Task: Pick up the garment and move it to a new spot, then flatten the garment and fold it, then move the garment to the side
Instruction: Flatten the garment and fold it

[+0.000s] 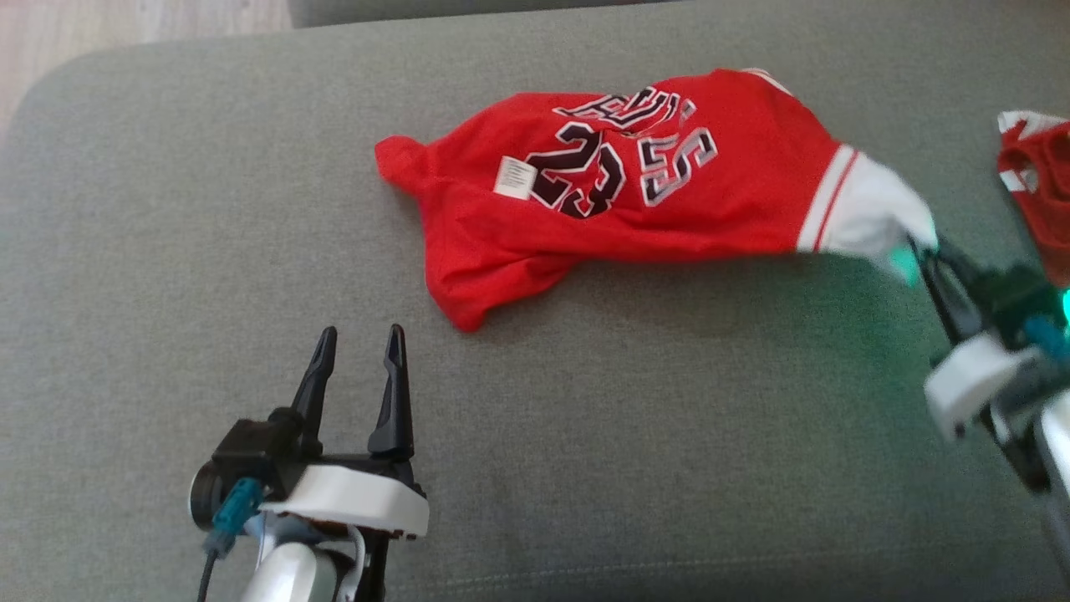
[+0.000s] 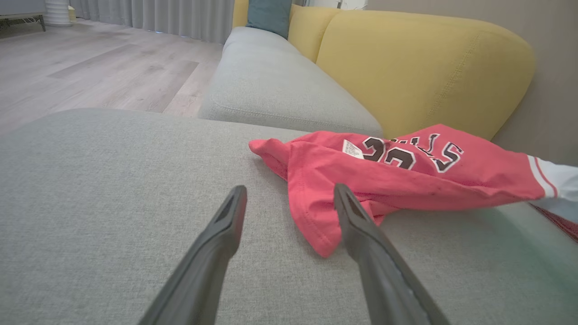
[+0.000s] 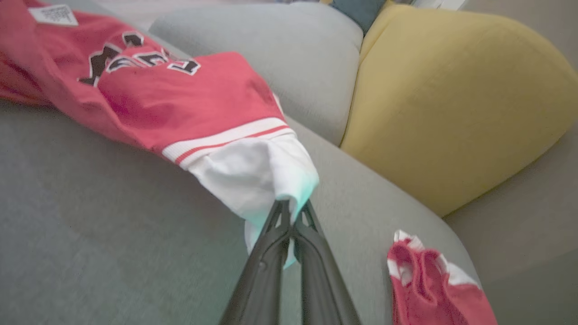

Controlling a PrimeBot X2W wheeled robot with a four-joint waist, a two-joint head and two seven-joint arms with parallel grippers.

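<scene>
Grey seat cushion (image 1: 167, 251), yellow backrest (image 2: 424, 67), teal pillow (image 2: 268, 16), small red-and-white cloth (image 3: 429, 289), wooden floor (image 2: 90, 67).

Grey fabric sofa cushion (image 1: 167, 251), flat top, rounded corners. Red jersey (image 1: 727, 209) lies crumpled across the far middle, number print facing up. Its left end rests on the fabric and its white-trimmed right end is raised off it. Smaller red-and-white cloth (image 1: 1036, 167) sits bunched at the right edge, apart from the jersey.
</scene>
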